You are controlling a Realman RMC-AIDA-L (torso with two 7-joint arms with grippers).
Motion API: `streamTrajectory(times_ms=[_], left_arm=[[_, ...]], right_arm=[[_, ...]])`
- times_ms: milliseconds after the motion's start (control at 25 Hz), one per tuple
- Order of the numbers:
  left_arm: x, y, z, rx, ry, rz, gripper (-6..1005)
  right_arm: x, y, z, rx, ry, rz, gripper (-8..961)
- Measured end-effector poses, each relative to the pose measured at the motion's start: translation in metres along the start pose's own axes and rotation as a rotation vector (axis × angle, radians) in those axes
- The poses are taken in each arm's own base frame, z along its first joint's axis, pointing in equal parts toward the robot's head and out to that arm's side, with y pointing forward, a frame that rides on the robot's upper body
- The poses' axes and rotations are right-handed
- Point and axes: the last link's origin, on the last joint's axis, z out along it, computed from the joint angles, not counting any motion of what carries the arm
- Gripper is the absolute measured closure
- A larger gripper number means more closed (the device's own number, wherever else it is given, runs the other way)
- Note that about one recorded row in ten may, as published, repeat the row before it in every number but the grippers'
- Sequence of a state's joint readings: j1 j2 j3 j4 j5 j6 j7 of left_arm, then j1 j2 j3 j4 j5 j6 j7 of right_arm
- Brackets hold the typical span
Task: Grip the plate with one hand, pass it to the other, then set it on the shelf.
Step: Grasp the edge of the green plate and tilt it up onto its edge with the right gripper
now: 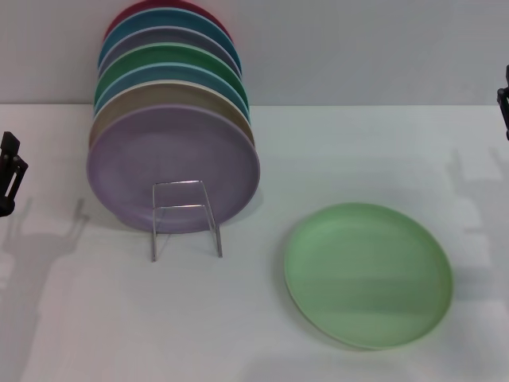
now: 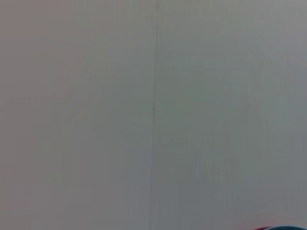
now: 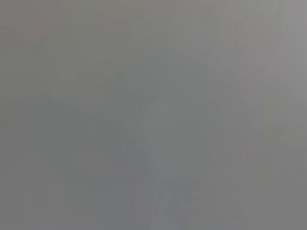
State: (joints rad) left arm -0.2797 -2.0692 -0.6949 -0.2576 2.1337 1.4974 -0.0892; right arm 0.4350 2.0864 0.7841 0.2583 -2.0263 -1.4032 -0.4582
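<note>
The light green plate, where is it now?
In the head view, the light green plate lies flat on the white table, on the robot's right, apart from the wire rack and its lilac plate.

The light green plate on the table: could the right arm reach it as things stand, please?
Probably yes. The light green plate lies flat on the table's right side with nothing on it, and no object between it and the right gripper at the right edge.

Head high, downward — wrists wall-facing
</note>
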Motion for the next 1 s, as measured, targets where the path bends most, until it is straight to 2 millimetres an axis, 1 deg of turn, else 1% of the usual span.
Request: streamTrajectory(times_ms=[280,480,680,880,1000], left_arm=[[0.000,0.000,0.000,0.000,-0.001,-0.001,171],[-0.001,0.000,-0.002,0.003,-0.003,-0.001,172],[-0.001,0.001,-0.003,0.005,-0.004,-0.004,173],[-0.001,0.000,-0.004,0.006,-0.006,-0.005,173],[-0.001,0.000,-0.004,0.006,-0.007,-0.004,174]], right_arm=[[-0.004,0.006,0.001,0.006,0.004,-0.108,273],[-0.003,0.009,0.004,0.021,0.042,-0.129,274],[-0.003,0.011,0.009,0.068,0.107,-0.057,274],[-0.004,0.021,0.017,0.052,0.158,0.031,274],[-0.004,0.029,0.022,0.024,0.194,0.116,274]])
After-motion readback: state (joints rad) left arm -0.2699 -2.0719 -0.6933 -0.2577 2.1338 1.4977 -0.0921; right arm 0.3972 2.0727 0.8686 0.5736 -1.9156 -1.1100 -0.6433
